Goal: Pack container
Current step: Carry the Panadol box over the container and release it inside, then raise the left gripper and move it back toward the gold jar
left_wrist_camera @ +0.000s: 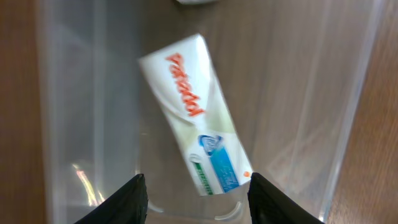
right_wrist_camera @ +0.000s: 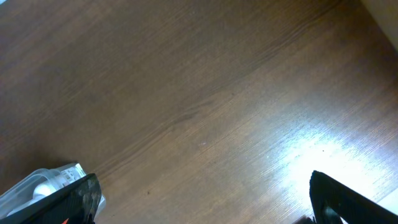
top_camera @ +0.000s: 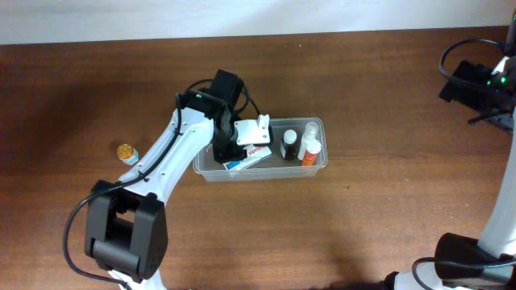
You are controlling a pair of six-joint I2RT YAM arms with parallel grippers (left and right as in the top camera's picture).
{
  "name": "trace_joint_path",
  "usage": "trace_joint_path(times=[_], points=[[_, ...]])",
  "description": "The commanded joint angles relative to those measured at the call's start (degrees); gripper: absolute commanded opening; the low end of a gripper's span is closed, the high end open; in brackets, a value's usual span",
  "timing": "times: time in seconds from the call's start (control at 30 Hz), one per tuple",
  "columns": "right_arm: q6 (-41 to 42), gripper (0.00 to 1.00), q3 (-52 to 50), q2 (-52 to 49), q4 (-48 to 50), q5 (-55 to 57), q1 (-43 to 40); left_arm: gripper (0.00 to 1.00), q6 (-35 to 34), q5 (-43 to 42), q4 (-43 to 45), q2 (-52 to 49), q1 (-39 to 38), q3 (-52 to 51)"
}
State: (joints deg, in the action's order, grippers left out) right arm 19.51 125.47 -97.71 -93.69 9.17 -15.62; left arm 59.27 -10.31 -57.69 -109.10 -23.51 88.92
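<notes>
Two jaws of L arm [top_camera: 173, 149], angled down, spread above toothpaste [left_wrist_camera: 196, 112] in container [top_camera: 274, 172].

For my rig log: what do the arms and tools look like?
The left arm has white links, black joints and a black cable alongside. The right arm matches, with a green light near its wrist. The left tool and right tool have plain black fingers, unmarked.

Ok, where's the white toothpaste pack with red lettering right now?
Overhead, the pack lies in the left half of the clear plastic container, beneath the open left gripper, left of the small bottles.
</notes>
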Motion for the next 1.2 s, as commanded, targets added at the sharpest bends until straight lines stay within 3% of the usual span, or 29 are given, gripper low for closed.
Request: trace_joint_path(times=[0.0,0.13,0.2,0.27,0.47,0.83,1.0,1.17], points=[[0.52,0.98,0.44,-0.15,0.02,0.52,-0.22,0.54,-8.63,-0.85,-0.74,0.44,-0.13,5.9],[0.52,0.98,0.44,-0.15,0.02,0.52,-0.2,0.62,-21.09,-0.83,-6.32,1.36,-0.07,14.29],[0.52,0.98,0.44,-0.15,0.02,0.52,-0.2,0.77,-25.59,-0.83,-10.8,1.97,0.2,18.45],[0.52,0.98,0.44,-0.15,0.02,0.52,-0.2,0.99,-29.0,-0.87,-15.04,2.54,0.9,21.57],[0.52,0.98,0.42,-0.15,0.02,0.52,-0.2,0.99,-32.79,-0.87,-23.21,3.32,6.62,23.76],[0.52,0.98,0.44,-0.15,0.02,0.52,-0.2,0.99,-59.49,5.27,-23.26,2.93,31.26,23.26],[0.52,0.98,0.44,-0.15,0.02,0.52,-0.2,0.99,-61.66,7.65,-19.19,2.64,36.63,18.29],[0.52,0.98,0.44,-0.15,0.02,0.52,-0.2,0.99,-61.92,8.41,-14.34,0.0,36.81,12.33]])
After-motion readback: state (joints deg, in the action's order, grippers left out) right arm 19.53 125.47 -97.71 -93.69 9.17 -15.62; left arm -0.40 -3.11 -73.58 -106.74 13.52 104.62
